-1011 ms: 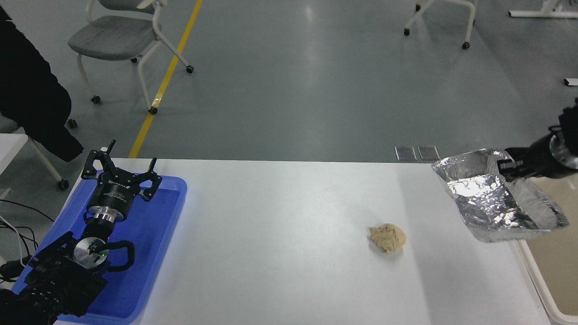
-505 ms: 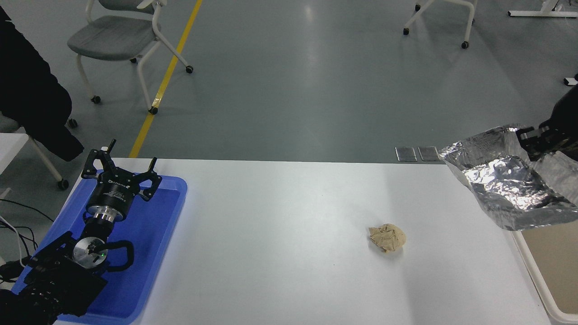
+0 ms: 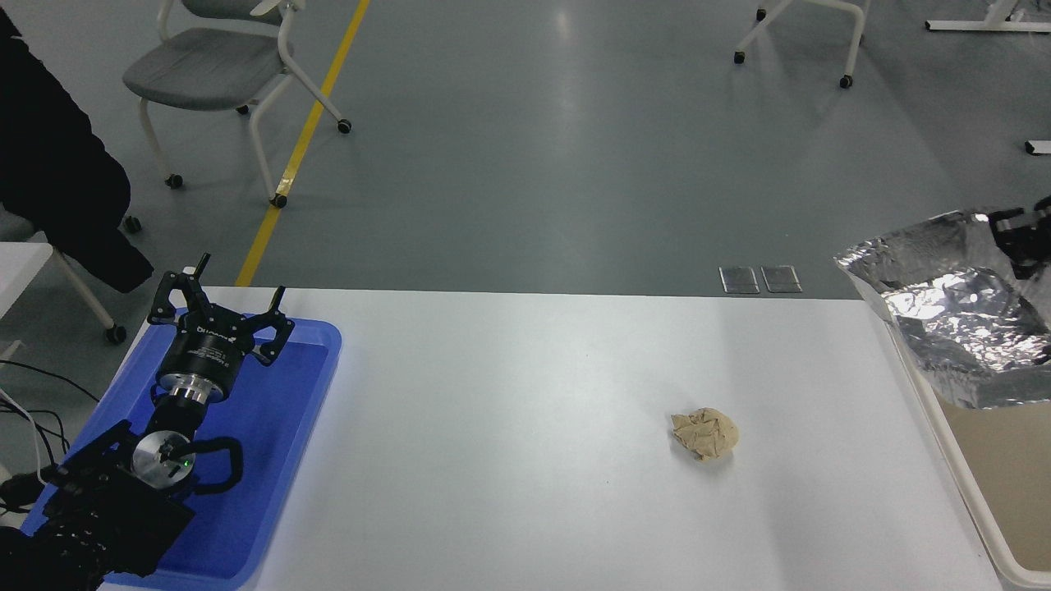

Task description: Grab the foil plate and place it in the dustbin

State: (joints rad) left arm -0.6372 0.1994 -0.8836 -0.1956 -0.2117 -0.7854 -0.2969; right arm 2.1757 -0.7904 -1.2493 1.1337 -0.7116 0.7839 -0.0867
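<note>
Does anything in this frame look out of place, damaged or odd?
The foil plate is crumpled and tilted steeply, held at its far rim by the right gripper above the dustbin. A crumpled tan paper ball lies loose on the table. Nothing else stands out.

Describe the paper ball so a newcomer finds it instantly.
On the white table, look right of centre, toward the dustbin at the right edge. The paper ball lies alone there: small, tan, crumpled, matte, unlike the shiny foil plate held up above the bin.
</note>
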